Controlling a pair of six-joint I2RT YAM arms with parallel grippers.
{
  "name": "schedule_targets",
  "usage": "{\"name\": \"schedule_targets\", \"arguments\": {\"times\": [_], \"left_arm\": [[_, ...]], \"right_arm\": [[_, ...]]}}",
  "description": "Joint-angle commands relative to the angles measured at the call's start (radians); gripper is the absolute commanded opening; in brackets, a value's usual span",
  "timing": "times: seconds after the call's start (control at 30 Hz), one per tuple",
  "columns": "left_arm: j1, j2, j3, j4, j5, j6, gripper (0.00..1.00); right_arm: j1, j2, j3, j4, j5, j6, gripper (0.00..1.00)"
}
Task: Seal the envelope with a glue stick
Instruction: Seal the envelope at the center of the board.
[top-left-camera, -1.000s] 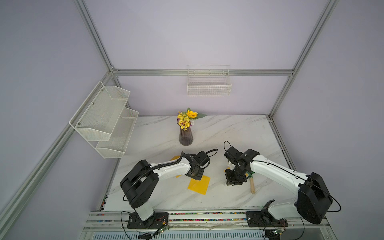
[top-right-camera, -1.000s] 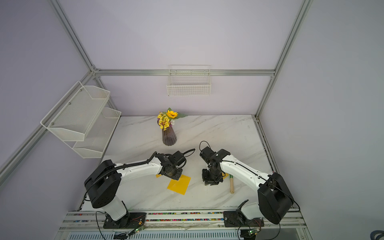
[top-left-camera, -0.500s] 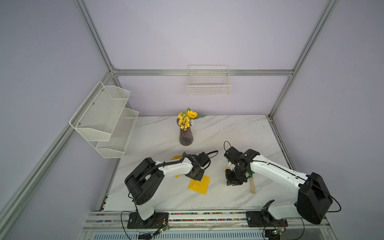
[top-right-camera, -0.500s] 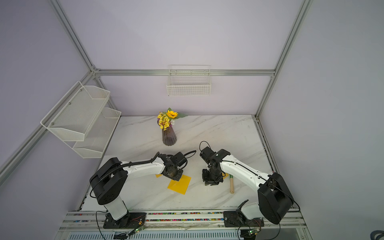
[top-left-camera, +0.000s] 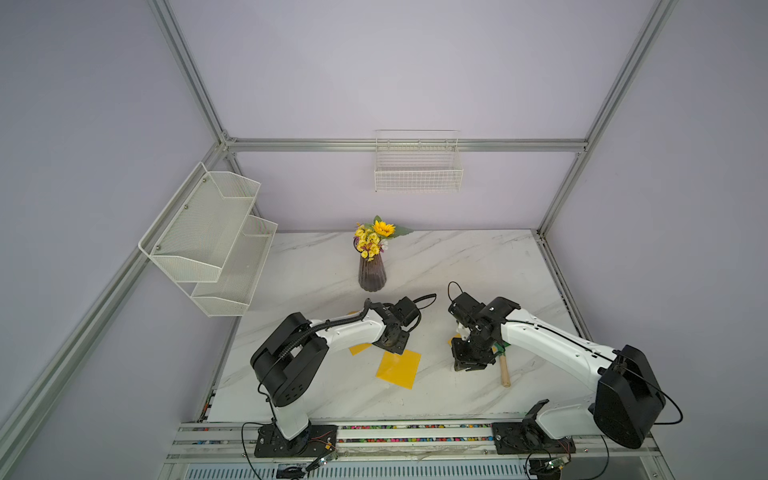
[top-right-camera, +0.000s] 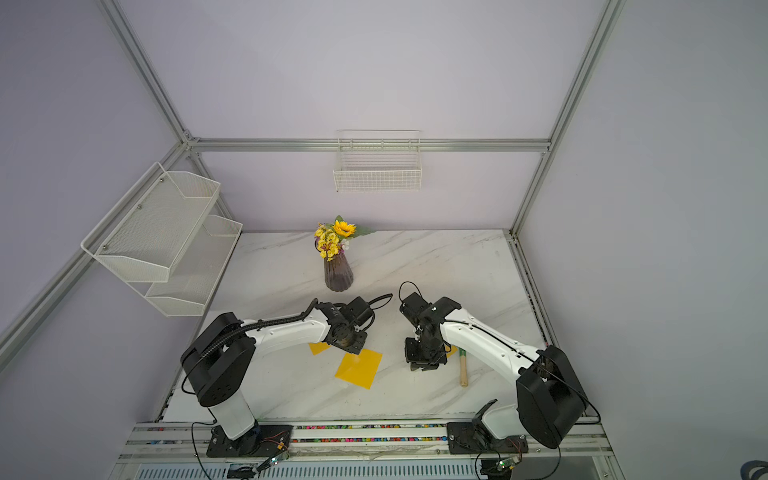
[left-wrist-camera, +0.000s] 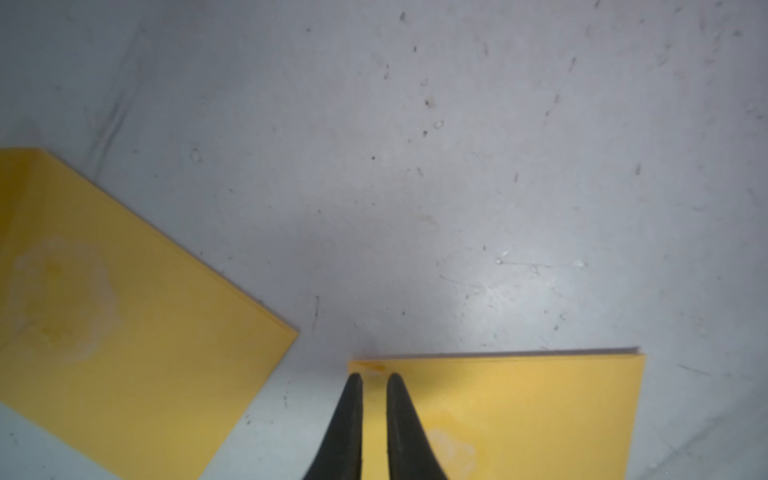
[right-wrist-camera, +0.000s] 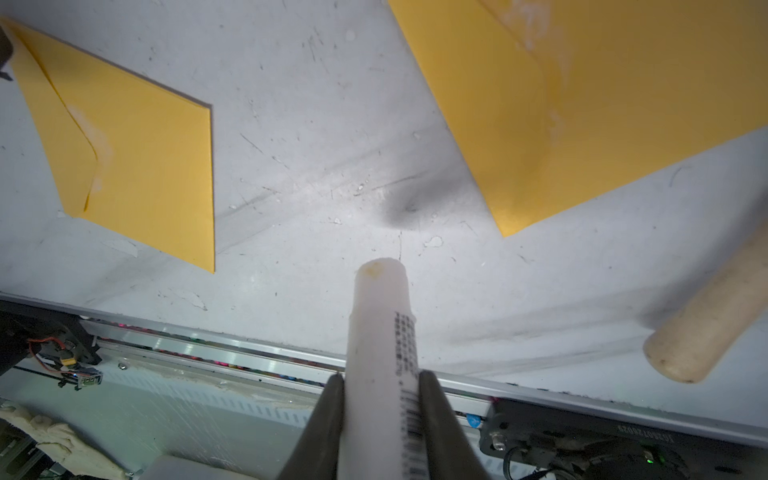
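Glue stick (right-wrist-camera: 380, 357) apparently points tableward.

The glue stick (right-wrist-camera: 380, 353) is a white plastic cylinder with a dark-printed label and barcode down its side; its exposed end is rounded and smeared faintly yellow. It is lifted off the table, right of centre. The envelope (top-left-camera: 398, 368) is a flat yellow square lying near the table's middle, flap side up in the right wrist view (right-wrist-camera: 137, 166), with pale dried smears along the flap edge.
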Motion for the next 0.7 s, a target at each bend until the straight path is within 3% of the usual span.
{"name": "schedule_targets", "arguments": {"times": [0.0,0.13,0.33,0.67], "left_arm": [[0.012,0.025,-0.01,0.035,0.009,0.008,0.15],[0.013,0.023,0.002,0.027,0.026,0.009,0.15],[0.009,-0.109,-0.011,-0.014,0.072,-0.009,0.2],[-0.059,-0.216,-0.156,-0.029,0.122,-0.087,0.2]], "right_arm": [[-0.006,-0.021,0.023,-0.022,0.017,0.0,0.0],[-0.005,-0.028,0.022,-0.029,0.02,0.001,0.0],[-0.005,-0.027,0.027,-0.038,0.024,0.003,0.0],[-0.005,-0.063,0.005,-0.039,0.017,0.001,0.0]]}}
